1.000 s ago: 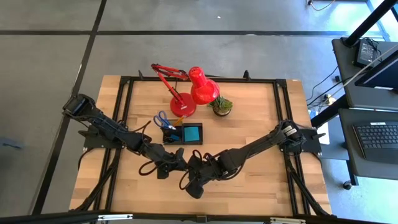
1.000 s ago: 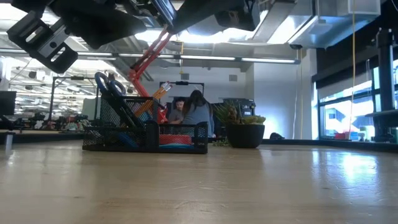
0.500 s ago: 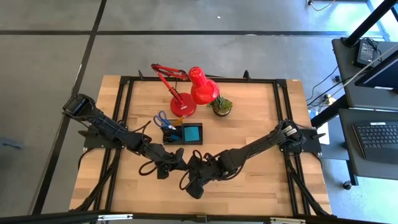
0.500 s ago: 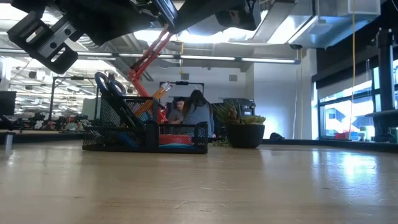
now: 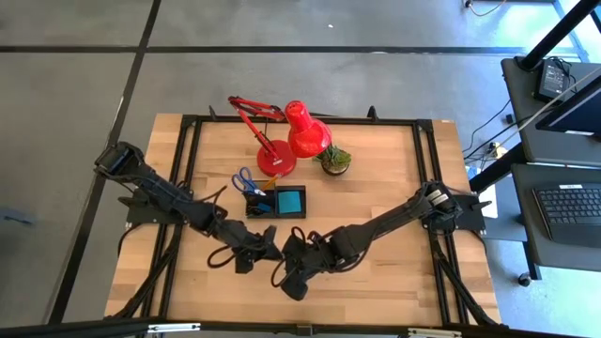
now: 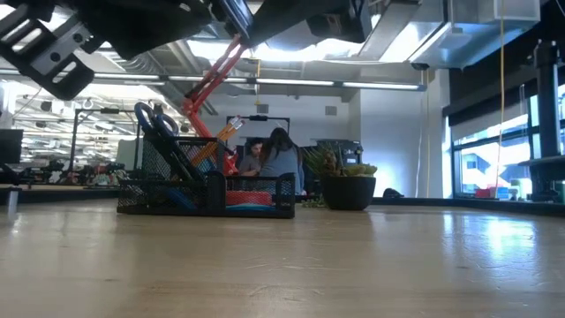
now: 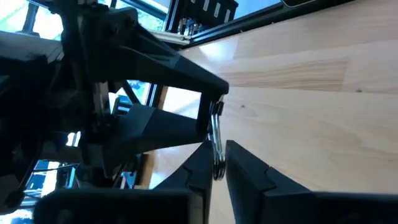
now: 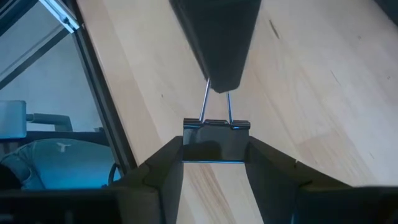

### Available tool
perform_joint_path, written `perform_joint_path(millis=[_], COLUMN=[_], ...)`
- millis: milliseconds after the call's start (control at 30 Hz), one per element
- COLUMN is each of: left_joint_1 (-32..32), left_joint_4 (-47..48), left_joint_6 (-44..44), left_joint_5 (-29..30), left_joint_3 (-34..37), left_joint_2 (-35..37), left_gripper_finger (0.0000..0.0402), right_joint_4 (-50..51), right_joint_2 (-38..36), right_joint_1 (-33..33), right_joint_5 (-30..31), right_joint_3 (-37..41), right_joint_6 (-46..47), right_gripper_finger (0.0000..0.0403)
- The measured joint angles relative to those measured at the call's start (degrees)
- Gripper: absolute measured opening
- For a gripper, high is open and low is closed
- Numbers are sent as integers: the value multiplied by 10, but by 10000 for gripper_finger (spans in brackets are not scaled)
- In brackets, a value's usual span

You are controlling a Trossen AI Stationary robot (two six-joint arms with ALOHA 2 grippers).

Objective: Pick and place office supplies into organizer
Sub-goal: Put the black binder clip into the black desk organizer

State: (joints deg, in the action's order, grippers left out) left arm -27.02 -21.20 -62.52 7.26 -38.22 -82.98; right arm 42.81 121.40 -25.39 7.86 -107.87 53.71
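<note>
Transferring binder clip (image 8: 216, 138) between arms above the desk (image 5: 394, 178).
Right gripper (image 8: 214, 163) is pinching the clip body; left gripper (image 7: 216, 165) has just been closing onto its wire handle, preparing carriage toward the organizer (image 5: 276, 202).

Illumination is even and diffuse in the high view; the bench (image 5: 376, 169) reads bright, and the arms cast only soft, short shadows. In the low view, ceiling light strips (image 6: 291, 82) and a window (image 6: 494, 168) backlight the scene, so the arms overhead appear as dark silhouettes, and glare spreads across the near bench surface. Both wrist views show blurred near fingers (image 8: 155, 180) and daylight-washed wood.
</note>
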Motion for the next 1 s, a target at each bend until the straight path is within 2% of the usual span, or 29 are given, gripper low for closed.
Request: perform_joint_path(millis=[200, 333, 733, 1000], left_joint_1=[-7, -7, -7, -7], left_joint_4=[0, 0, -8, -8], left_joint_6=[3, 6, 6, 7], left_joint_5=[6, 7, 33, 33], left_joint_3=[0, 0, 0, 0], left_joint_2=[0, 0, 0, 0], left_gripper_finger=[62, 64, 8, 6], right_joint_4=[0, 0, -1, -1], right_joint_2=[0, 0, 0, 0], right_joint_1=[0, 0, 0, 0], right_joint_5=[2, 2, 0, 0], right_joint_3=[0, 0, 0, 0], right_joint_6=[0, 0, 0, 0], right_gripper_finger=[160, 160, 160, 160])
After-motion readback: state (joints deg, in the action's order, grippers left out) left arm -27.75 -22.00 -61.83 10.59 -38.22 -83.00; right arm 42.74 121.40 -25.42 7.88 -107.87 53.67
